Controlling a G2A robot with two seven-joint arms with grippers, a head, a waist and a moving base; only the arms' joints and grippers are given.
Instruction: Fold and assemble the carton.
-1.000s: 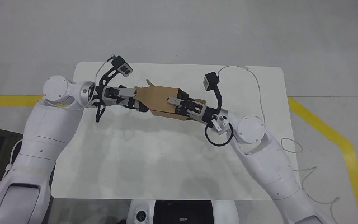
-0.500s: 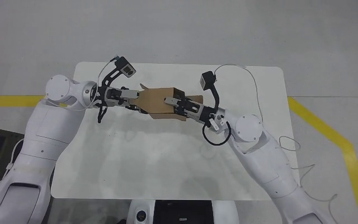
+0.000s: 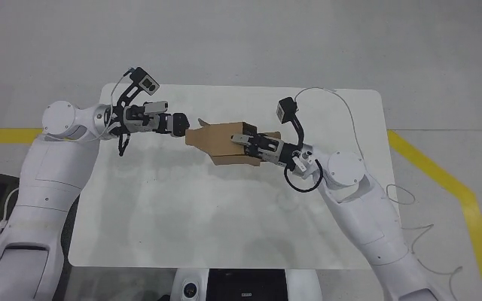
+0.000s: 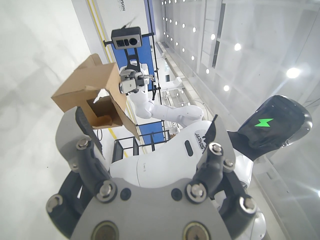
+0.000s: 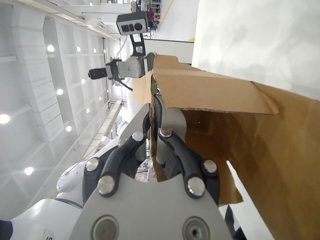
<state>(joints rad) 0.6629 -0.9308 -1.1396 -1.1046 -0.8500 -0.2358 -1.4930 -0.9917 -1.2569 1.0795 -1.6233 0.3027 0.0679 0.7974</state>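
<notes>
Top view: brown carton point(image 3: 220, 140) over the far half of the white table point(image 3: 188, 226), one wall clamped tight in the right gripper point(image 3: 239, 140). Just beside its opposite end, left gripper point(image 3: 183, 124), fingers spread apart, holding nothing.

A white table point(image 3: 226, 218) is standing on a pale grey floor point(image 3: 226, 38), with a yellow stripe point(image 3: 21, 135) running across that floor on either side. Round ceiling lamps point(image 4: 292, 73) are shining overhead, lighting white beams point(image 4: 212, 26) and a blue panel point(image 4: 150, 129).
</notes>
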